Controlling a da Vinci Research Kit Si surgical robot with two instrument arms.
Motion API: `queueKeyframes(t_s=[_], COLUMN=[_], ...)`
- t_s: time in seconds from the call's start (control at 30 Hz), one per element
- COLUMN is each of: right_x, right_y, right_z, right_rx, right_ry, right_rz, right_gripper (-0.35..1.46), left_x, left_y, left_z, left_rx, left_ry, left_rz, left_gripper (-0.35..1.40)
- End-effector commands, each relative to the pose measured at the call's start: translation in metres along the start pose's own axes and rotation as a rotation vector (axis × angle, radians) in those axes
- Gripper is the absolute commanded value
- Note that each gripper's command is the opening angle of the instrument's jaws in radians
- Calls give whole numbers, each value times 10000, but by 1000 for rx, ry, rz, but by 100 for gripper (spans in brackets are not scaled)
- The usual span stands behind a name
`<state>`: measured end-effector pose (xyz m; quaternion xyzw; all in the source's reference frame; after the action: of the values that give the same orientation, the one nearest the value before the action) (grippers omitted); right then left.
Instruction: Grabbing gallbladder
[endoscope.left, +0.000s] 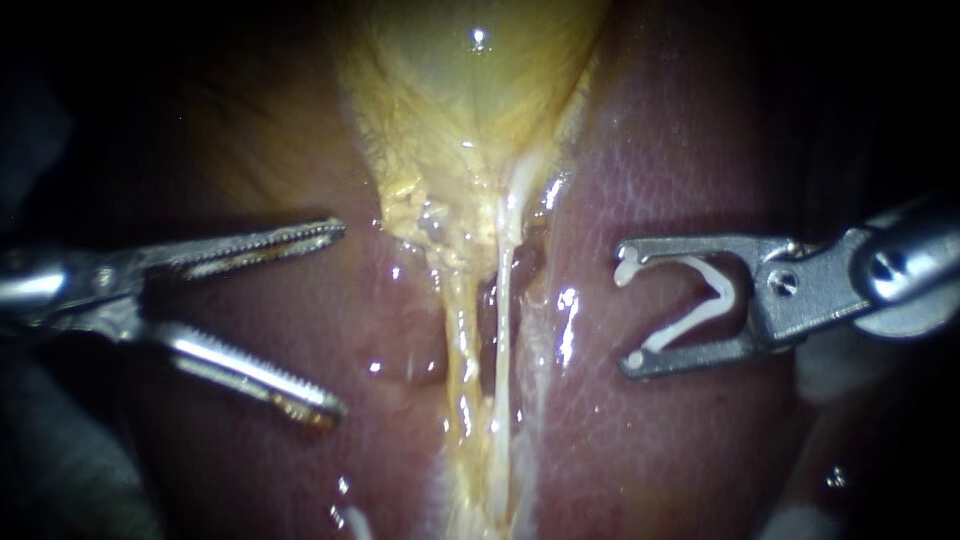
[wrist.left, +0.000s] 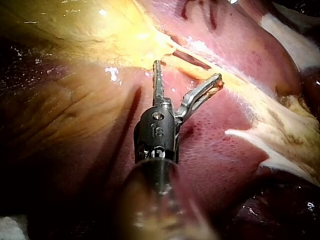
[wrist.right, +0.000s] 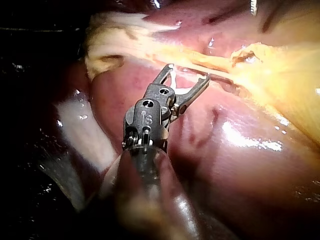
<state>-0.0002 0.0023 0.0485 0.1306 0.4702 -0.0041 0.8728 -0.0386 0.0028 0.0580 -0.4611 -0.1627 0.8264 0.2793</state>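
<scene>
My left instrument (endoscope.left: 338, 320) - jaws spread, empty - sits near-left of the gallbladder (endoscope.left: 470, 70); my right instrument (endoscope.left: 625, 310) jaws pinch a clip (endoscope.left: 720, 290).

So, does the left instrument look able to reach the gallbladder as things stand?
Probably yes: the left instrument, jaws open, lies beside the gallbladder with only bare liver between; the right instrument, holding a clip, is well aside.

Light pools at the centre, edges fall dark, and glare spots the wet gallbladder (endoscope.left: 470, 80).
</scene>
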Motion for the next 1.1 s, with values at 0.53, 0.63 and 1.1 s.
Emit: queueKeyframes(t_s=[0.53, 0.63, 1.1], right_x=[0, 0, 0], right_y=[0, 0, 0], right_z=[1, 1, 1], right_rx=[0, 0, 0], right_ry=[0, 0, 0], right_rz=[0, 0, 0], right_gripper=[49, 49, 49], left_x=[20, 21, 27], left_y=[-58, -66, -84], left_z=[50, 57, 70], left_rx=[22, 26, 18], left_ry=[-60, -72, -128], left_rz=[-3, -3, 90], left_gripper=[56, 44, 39])
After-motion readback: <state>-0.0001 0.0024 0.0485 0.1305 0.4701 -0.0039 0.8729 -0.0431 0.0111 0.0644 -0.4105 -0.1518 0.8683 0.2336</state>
